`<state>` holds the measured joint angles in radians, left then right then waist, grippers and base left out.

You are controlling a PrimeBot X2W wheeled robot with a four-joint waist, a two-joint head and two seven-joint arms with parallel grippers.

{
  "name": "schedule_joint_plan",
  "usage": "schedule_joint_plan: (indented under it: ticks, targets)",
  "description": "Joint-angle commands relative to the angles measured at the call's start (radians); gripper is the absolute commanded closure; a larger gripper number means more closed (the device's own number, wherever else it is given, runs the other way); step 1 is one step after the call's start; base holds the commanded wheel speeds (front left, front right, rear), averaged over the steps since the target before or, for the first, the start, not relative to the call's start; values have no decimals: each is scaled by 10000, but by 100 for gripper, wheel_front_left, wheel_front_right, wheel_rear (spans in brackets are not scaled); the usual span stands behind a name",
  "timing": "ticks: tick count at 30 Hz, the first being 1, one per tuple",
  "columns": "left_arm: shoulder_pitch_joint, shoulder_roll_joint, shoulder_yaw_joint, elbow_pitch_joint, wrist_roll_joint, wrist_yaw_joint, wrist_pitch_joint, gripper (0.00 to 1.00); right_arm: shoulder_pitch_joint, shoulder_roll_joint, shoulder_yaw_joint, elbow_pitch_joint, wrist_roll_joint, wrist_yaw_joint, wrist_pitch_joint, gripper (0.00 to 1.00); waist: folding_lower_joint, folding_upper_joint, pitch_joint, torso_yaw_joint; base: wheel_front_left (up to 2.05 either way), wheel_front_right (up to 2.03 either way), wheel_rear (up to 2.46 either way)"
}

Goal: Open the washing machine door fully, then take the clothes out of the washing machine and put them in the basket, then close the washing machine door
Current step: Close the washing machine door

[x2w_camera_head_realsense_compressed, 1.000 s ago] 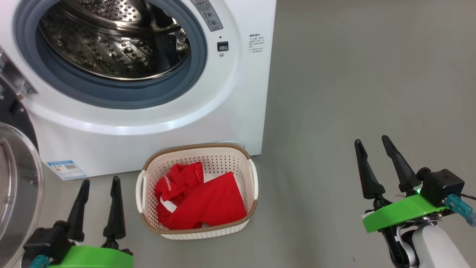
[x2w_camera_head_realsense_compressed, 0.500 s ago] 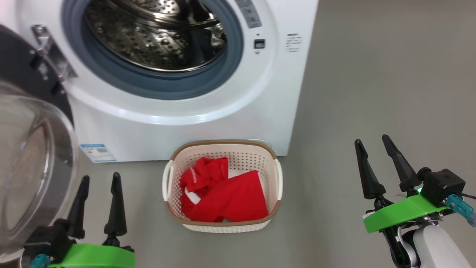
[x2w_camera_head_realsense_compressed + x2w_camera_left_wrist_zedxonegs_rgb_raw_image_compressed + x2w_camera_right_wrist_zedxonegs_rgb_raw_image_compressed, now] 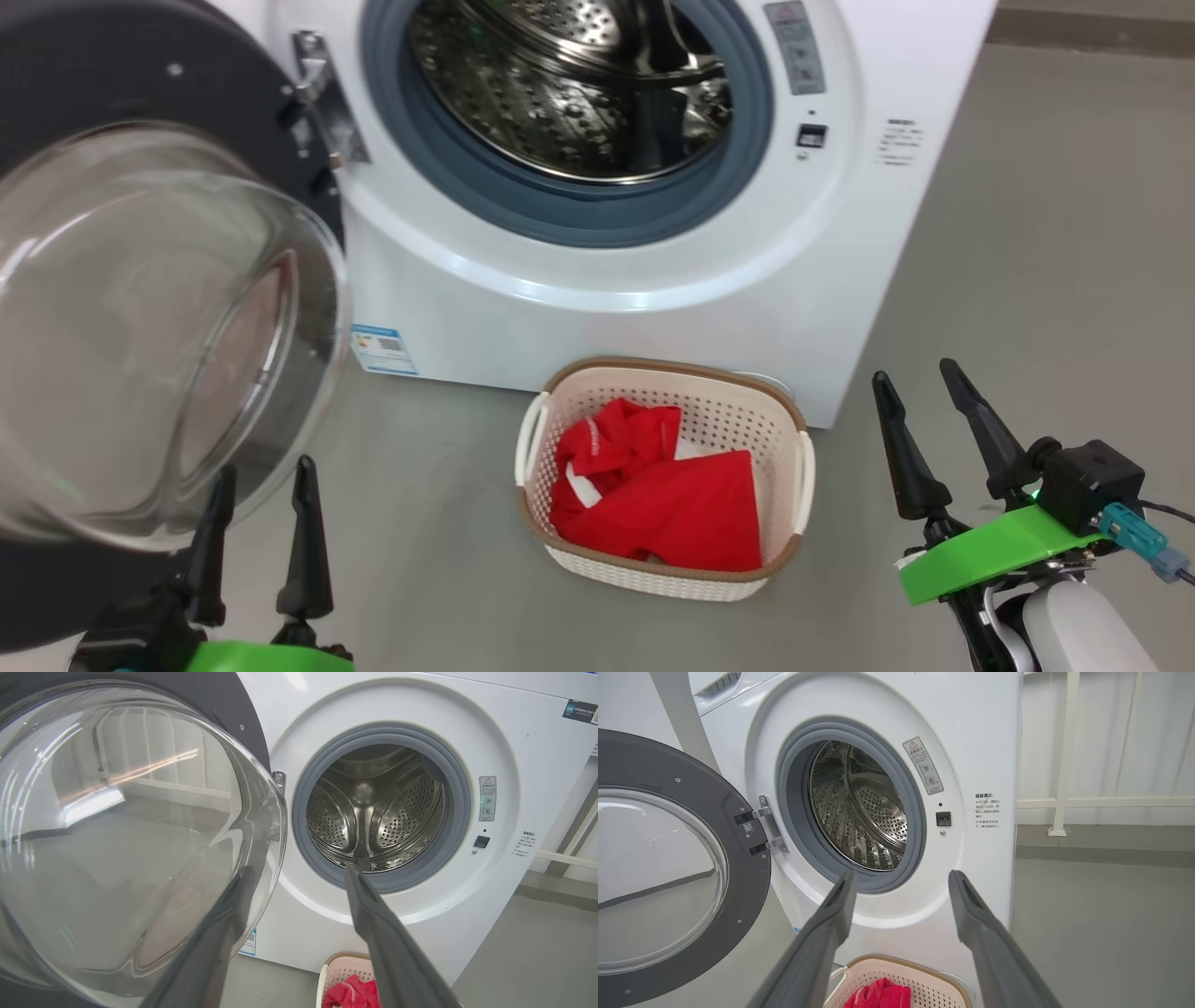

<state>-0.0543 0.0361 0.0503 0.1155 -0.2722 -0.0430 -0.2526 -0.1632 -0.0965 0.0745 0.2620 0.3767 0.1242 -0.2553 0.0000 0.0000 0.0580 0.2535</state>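
Red clothes (image 3: 658, 499): heaped in the basket (image 3: 668, 364), below its rim.
Basket: on the floor (image 3: 1027, 280), just in front of the washing machine (image 3: 653, 317), nearer its right corner; sits between my two grippers in the head view.
Steel drum (image 3: 579, 103): looks empty from the head + both wrist views. Lowest front bit is hidden behind the gasket (image 3: 560, 210) lip, so can't be 100% sure.
Door (image 3: 159, 327): swung wide on its hinge (image 3: 322, 103) at the machine's left side, glass bowl bulging toward me.
L gripper (image 3: 264, 467): fingers spread wide, nothing held. Tips sit right at the lower edge of the glass bowl; touching or not, can't tell.
R gripper (image 3: 913, 371): also spread wide, empty, over bare floor to the right of the basket, well apart from the door.
Step in hand: I'd say unloading is done, so it's the last one, closing the door. Not begun yet.
Next move needs: L gripper is the near one. Get a finger round the free edge of the black rim, not the slick glass, then swing the door in an arc about the hinge toward the opening.
Watch: the basket stands close under the door's path; clearance I can't judge from here.
Finish: firm push at the end so the latch seats.
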Motion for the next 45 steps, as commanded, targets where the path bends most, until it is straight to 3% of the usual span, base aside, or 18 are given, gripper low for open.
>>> schedule_joint_plan:
  ticks: [1, 18, 30, 31, 32, 33, 40, 45]
  targets:
    - [-35, 141, 275, -280, 95, 74, -91, 0, 35, -51, 237, -266, -56, 65, -65, 0, 0, 0, -284, 556, 0, 0, 0]
    - [204, 141, 367, -373, 135, 558, -91, 0, 197, -78, 549, -335, -8, 65, -65, 0, 0, 0, -328, 1949, 0, 0, 0]
    - [309, 141, 293, -455, -8, 719, -92, 0, 139, -166, 640, -210, -1, 65, -65, 0, 0, 0, -296, 2204, 0, 0, 0]
    - [314, 143, 296, -445, 15, 707, -92, 9, 134, -164, 653, -195, 5, 65, -65, 0, 0, 0, -309, 2191, 0, 0, 0]
    - [292, 168, 317, -468, 47, 699, -92, 62, 130, -158, 662, -181, 6, 65, -65, 0, 0, 0, -323, 2172, 0, 0, 0]
    - [256, 218, 355, -497, 99, 710, -92, 100, 129, -149, 667, -172, 0, 65, -65, 0, 0, 0, -338, 2148, 0, 0, 0]
    - [-284, 714, 1133, -1060, 170, 1114, -91, 100, 194, -53, 588, -55, -81, 65, -65, 0, 0, 0, -489, 1821, 0, 0, 0]
    - [-1420, 1212, 2478, -1618, -1090, 1187, 43, 100, 199, -101, 587, 36, -45, 65, -65, 0, 0, 0, -503, 1415, 0, 0, 0]
